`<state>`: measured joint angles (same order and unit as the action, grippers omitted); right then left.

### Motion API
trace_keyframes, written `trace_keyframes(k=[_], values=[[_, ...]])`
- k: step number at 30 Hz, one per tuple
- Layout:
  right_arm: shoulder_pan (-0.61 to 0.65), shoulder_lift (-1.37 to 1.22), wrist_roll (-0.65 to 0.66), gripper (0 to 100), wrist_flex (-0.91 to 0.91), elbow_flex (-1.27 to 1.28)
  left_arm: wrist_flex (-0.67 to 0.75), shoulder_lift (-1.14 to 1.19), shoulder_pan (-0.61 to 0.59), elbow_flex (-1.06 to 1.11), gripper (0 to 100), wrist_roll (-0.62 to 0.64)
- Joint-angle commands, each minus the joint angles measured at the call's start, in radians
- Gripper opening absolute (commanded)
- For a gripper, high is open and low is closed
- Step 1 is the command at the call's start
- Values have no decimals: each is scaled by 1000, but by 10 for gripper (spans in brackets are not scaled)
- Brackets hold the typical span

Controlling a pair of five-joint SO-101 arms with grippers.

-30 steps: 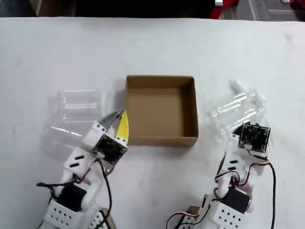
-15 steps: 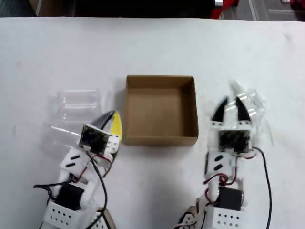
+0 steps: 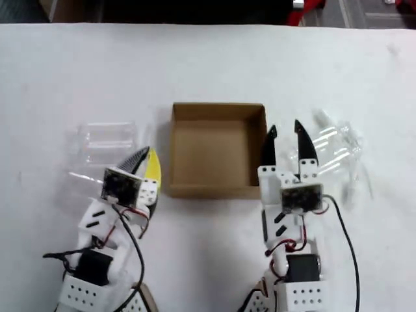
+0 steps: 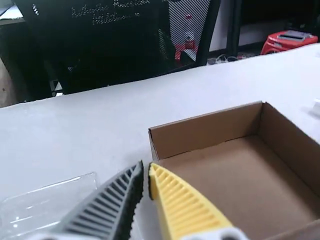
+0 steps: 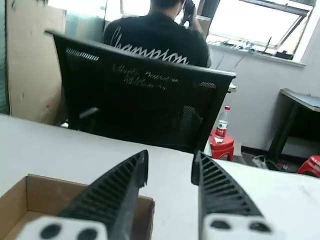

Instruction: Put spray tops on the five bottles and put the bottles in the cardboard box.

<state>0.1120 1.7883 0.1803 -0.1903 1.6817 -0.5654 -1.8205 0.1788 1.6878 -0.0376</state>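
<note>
- The cardboard box (image 3: 218,153) sits open-topped at the middle of the white surface (image 3: 208,65), with nothing in it.
- The left pincer (image 3: 147,156) has its grey and yellow fingers pressed together, pinching nothing. It is poised just beside the box's near left corner, outside the wall.
- In the left wrist view, the left pincer (image 4: 145,171) points at the box's far left corner, with the box (image 4: 210,132) directly beyond the tips.
- The right pincer (image 3: 286,140) has its black fingers spread and holds nothing. One finger lies along the box's right wall. The other is over the surface between the box and the right-hand bottles (image 3: 328,146).
- The right-hand bottles are clear, lie on their sides in a loose cluster, and are apart from the box. Their number cannot be told.
- The left-hand bottles (image 3: 107,140) are also clear and lying flat, to the left of the box and just beyond the left pincer. One shows in the left wrist view (image 4: 45,200).
- A small white piece (image 3: 351,190) lies near the right-hand cluster; its kind cannot be told.
- The box's right wall stands between the right pincer and the box floor.
- A black mesh chair (image 5: 140,95) stands beyond the far edge of the surface.
</note>
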Motion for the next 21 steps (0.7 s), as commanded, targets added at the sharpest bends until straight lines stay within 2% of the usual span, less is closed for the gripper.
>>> trace_keyframes(k=[1, 6, 9, 12, 17, 21], values=[[-27, 8, -61, 131, -10, 9, 28, -12, -22, -57, 24, 38], [-45, 12, -61, 117, -2, 9, 37, -12, -13, -52, 24, -9], [-39, 12, -61, 10, -1, 9, 63, -8, -4, -49, 24, -14], [-38, 12, -61, 46, -1, 9, 46, -8, 2, -52, 24, -20], [-38, 12, -60, 19, -1, 9, 25, -8, 30, -63, 24, -100], [-38, 12, -60, 21, -7, 9, -69, 54, 82, -155, 24, -117]])
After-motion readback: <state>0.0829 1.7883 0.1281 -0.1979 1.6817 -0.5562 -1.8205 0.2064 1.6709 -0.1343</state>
